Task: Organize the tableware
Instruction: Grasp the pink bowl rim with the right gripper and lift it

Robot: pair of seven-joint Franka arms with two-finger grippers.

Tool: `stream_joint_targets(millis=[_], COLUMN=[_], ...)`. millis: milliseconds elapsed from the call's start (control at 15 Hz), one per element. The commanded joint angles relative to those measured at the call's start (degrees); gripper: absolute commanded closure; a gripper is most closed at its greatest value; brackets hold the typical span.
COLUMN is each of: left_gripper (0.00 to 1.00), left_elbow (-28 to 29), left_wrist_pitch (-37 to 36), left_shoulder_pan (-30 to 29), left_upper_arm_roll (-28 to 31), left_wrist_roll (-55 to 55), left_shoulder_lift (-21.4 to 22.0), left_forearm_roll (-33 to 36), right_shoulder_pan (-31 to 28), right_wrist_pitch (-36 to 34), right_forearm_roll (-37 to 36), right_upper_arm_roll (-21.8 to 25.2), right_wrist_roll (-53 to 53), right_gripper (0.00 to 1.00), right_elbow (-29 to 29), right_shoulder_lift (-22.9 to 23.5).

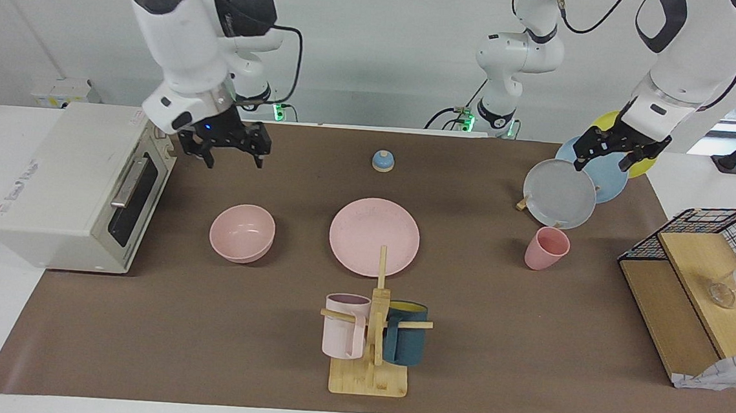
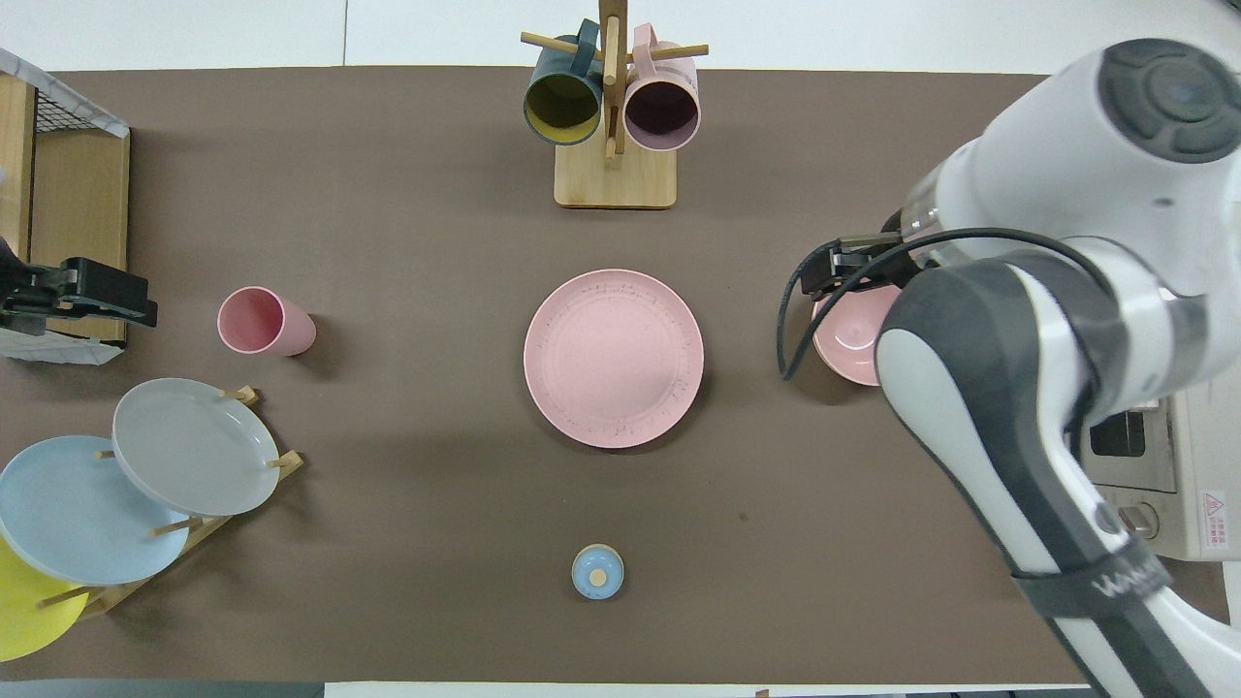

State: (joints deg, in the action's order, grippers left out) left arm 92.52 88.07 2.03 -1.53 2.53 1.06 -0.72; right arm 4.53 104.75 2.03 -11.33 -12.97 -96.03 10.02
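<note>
The pink plate [image 1: 374,236] [image 2: 614,357] lies flat at the middle of the brown mat. The pink bowl [image 1: 242,232] [image 2: 853,334] sits upright beside it toward the right arm's end. The pink handleless cup [image 1: 546,248] [image 2: 264,322] stands upright toward the left arm's end, beside the plate rack. My right gripper [image 1: 233,155] is open and empty, raised near the bowl. In the overhead view the right arm hides part of the bowl. My left gripper [image 1: 604,160] is open and empty, raised near the plate rack.
A toaster oven [image 1: 65,185] stands at the right arm's end. A wooden rack holds grey [image 1: 560,193], blue and yellow plates. A mug tree [image 1: 372,336] with a pale-pink and a dark-teal mug stands farthest from the robots. There are also a small blue bell [image 1: 383,161] and a wire shelf [image 1: 699,288].
</note>
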Motion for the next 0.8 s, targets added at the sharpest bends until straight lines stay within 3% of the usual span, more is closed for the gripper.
stream_joint_targets(millis=[0,133,467,733], left_gripper=[0.00,0.00,0.00,0.00], left_elbow=[0.21,0.21,0.38,1.09], left_wrist_pitch=[-0.53,-0.53,-0.97,-0.53], left_shoulder_pan=[-0.36,-0.36,-0.19,0.17], left_upper_arm_roll=[-0.49,-0.49,-0.58,-0.58], left_wrist_roll=[0.37,0.37,0.55,0.63], left_shoulder_lift=[0.79,0.79,1.75,2.11], left_forearm_roll=[0.81,0.72,0.72,0.72], right_shoulder_pan=[0.39,0.31,1.09,1.27], right_wrist_pitch=[11.75,16.96,21.37,22.16], right_forearm_roll=[-0.10,-0.45,-4.14,-5.02], right_upper_arm_roll=[-0.19,-0.19,-0.19,-0.19], right_wrist_roll=[-0.30,-0.57,-0.66,-0.57], right_gripper=[0.00,0.00,0.00,0.30], right_elbow=[-10.98,-15.31,-21.82,-23.58], right_shoulder_lift=[-1.49,-1.06,-0.97,-0.62])
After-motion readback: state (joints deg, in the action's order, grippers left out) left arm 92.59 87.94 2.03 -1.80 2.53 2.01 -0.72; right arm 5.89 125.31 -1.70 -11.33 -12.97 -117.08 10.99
